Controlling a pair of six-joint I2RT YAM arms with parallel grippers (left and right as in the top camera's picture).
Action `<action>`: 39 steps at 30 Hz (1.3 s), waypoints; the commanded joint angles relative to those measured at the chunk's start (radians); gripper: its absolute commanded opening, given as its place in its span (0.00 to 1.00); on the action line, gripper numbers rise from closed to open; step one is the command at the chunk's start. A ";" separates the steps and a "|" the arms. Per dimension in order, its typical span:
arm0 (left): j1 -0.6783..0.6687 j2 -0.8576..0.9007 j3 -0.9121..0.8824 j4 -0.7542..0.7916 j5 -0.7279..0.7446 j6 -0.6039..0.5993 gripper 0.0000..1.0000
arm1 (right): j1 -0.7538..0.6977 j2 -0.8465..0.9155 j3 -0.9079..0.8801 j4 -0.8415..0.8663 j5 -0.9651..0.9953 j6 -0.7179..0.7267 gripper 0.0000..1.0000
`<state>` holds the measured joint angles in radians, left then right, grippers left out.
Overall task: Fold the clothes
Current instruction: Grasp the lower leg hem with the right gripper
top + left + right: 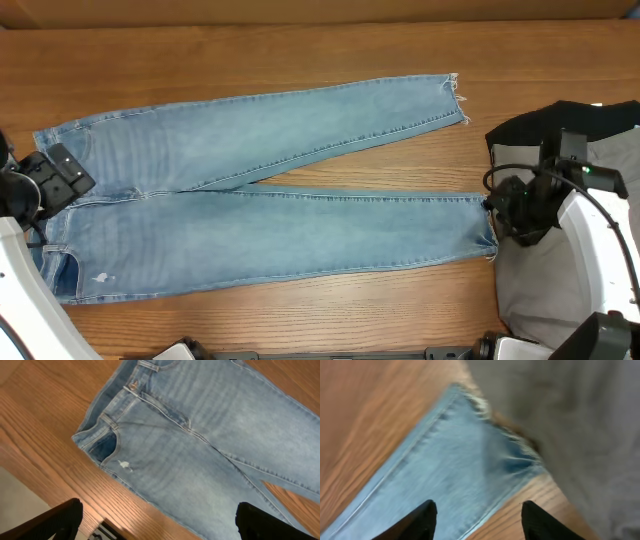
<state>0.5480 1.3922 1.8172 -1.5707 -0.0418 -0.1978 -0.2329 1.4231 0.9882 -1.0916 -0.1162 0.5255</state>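
Nearest our right wrist lens, the right tool [479, 507] has its two dark fingers parted with nothing between them. It hangs over the frayed hem [515, 455] of the jeans' [300, 235] nearer leg. The left tool [157, 507] is spread wide and empty above the waistband [107, 422] end.

The jeans lie flat along the worktop [300, 50], waist at our left and hems at our right, the legs splayed in a narrow V. We judge that no fold is made yet and that the garment is only spread out. The first fold probably calls for the right tool to drop and pinch that hem. The left would then need a hold at the waist so the cloth does not drag.

The right wrist view is blurred. The hem seems to meet the grey garment [580, 420], but we cannot say whether they overlap. From overhead, the right arm covers much of that grey pile and the black top [530, 125], both cut off at the frame edge. The left arm hides part of the waistband.
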 commanded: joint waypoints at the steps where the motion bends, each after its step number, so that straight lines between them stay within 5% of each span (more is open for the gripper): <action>1: 0.011 -0.006 -0.002 0.005 -0.017 -0.027 1.00 | -0.050 0.012 -0.092 0.047 0.071 0.078 0.56; 11: 0.011 0.037 -0.002 0.006 -0.010 -0.027 1.00 | -0.097 0.118 -0.224 0.232 -0.034 0.017 0.53; 18: 0.011 0.059 -0.002 0.003 -0.010 -0.027 1.00 | -0.097 0.137 -0.266 0.241 -0.051 0.014 0.36; 25: 0.011 0.059 -0.002 0.003 -0.010 -0.027 1.00 | -0.097 0.127 -0.182 0.129 -0.172 -0.184 0.42; 37: 0.008 0.059 -0.002 0.004 -0.010 -0.027 1.00 | -0.097 0.116 -0.259 0.196 -0.063 -0.026 0.41; 39: 0.008 0.059 -0.002 0.005 -0.010 -0.027 1.00 | -0.097 0.117 -0.303 0.264 -0.037 0.011 0.34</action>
<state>0.5533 1.4525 1.8172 -1.5665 -0.0425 -0.2089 -0.3275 1.5494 0.7410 -0.8742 -0.2104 0.4652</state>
